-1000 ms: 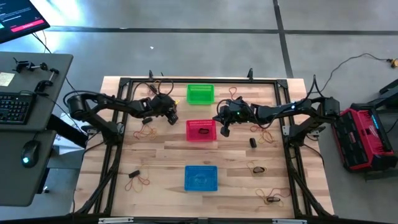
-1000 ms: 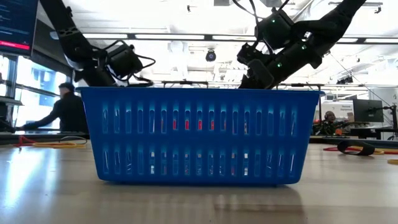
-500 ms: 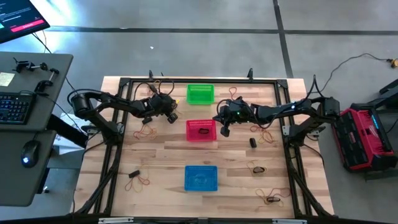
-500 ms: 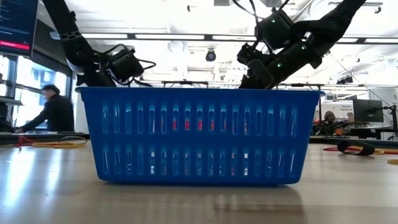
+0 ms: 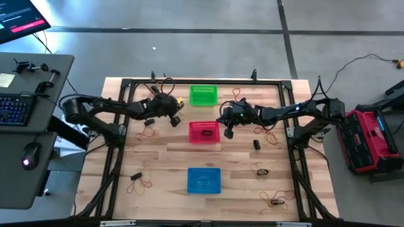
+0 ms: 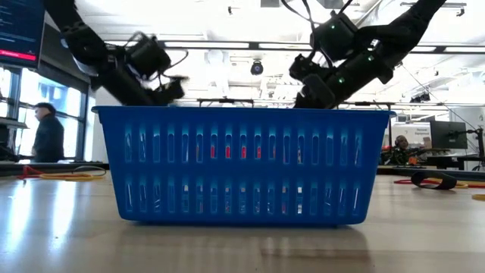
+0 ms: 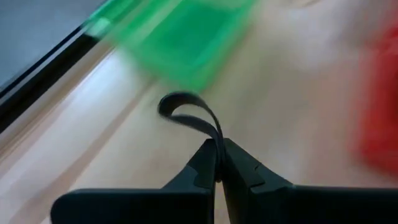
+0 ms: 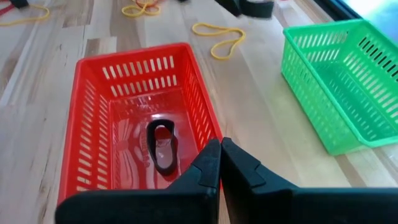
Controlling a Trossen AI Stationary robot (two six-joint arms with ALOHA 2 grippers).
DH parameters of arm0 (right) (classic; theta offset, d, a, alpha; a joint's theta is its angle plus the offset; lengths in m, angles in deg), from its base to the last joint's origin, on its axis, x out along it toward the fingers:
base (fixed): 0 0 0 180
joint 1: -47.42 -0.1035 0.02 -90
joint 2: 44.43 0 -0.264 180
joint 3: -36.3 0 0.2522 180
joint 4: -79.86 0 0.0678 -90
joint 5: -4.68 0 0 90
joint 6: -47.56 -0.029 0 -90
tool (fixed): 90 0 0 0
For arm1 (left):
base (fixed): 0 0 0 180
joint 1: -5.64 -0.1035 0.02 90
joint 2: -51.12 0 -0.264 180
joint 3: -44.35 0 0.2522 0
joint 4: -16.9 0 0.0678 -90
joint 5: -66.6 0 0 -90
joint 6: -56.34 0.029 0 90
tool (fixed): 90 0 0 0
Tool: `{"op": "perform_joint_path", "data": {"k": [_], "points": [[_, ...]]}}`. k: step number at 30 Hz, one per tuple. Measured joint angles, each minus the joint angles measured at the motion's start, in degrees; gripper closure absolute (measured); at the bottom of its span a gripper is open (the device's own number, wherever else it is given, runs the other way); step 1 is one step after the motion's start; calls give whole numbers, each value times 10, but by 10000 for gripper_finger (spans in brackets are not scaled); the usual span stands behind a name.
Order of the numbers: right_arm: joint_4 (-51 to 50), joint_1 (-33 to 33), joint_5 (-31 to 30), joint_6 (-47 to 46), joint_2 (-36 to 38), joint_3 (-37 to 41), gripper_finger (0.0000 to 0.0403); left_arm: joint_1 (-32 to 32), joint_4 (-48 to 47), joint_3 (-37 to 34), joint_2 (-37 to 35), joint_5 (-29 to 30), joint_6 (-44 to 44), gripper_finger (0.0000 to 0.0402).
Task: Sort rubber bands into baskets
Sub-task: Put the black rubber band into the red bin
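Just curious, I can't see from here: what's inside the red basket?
One black rubber band lies on the floor of the red basket. The right gripper, shut, covers the near corner, so anything there is hidden.

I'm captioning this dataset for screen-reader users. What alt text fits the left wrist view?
The left gripper, fingers shut, pinches a black rubber band that loops up from its tips above the wooden table. A blurred green basket lies beyond it, and a red basket shows at one edge.
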Motion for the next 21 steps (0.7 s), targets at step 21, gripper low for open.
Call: {"op": "perform_joint_path", "data": {"k": [21], "points": [[4,0,0,-2,0,0,403,152,10,107,53,-146,41,401]]}}
